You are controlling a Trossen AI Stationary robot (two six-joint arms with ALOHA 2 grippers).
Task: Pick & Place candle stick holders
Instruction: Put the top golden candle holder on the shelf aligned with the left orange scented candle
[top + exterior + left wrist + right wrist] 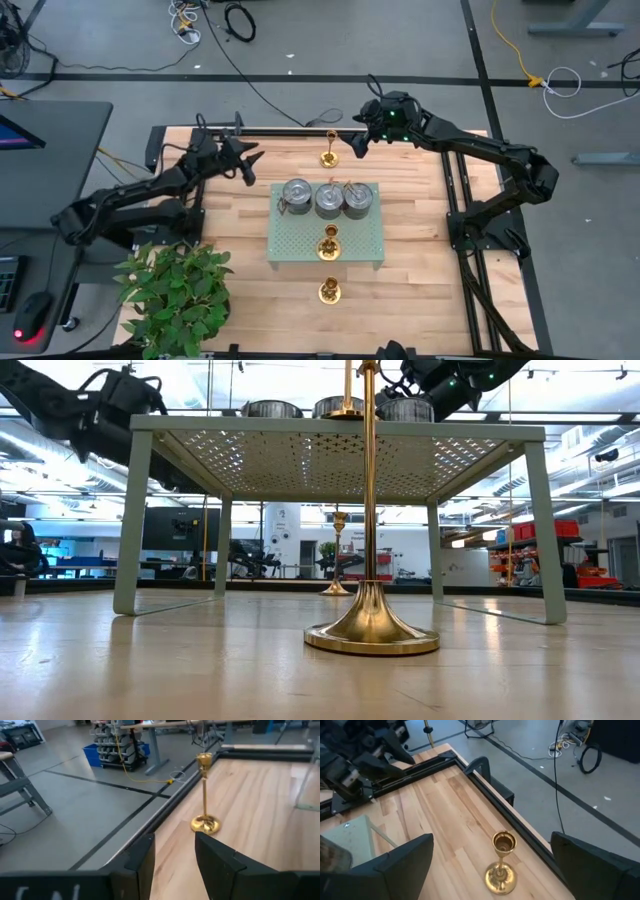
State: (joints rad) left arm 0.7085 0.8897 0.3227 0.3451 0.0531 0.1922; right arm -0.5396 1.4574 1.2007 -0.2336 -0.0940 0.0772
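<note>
I see my right gripper (492, 857) wide open, just right of the gold candlestick (329, 152) at the far edge of the table (420, 270). Another candlestick (329, 243) stands on the green rack (290, 240) and one (329, 291) stands in front of the rack. My left gripper (172, 855) moves, partly open, left of the rack. The far candlestick is tall and thin, so a finger bump could tip it off the edge. I can read no writing.

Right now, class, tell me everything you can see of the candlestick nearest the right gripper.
The far candlestick is shiny gold brass: a round flared base, slim stem and small open cup. It stands upright on the bare wooden table near its far edge, apart from the green rack. Nothing touches it; the right gripper, open, hovers beside it.
</note>
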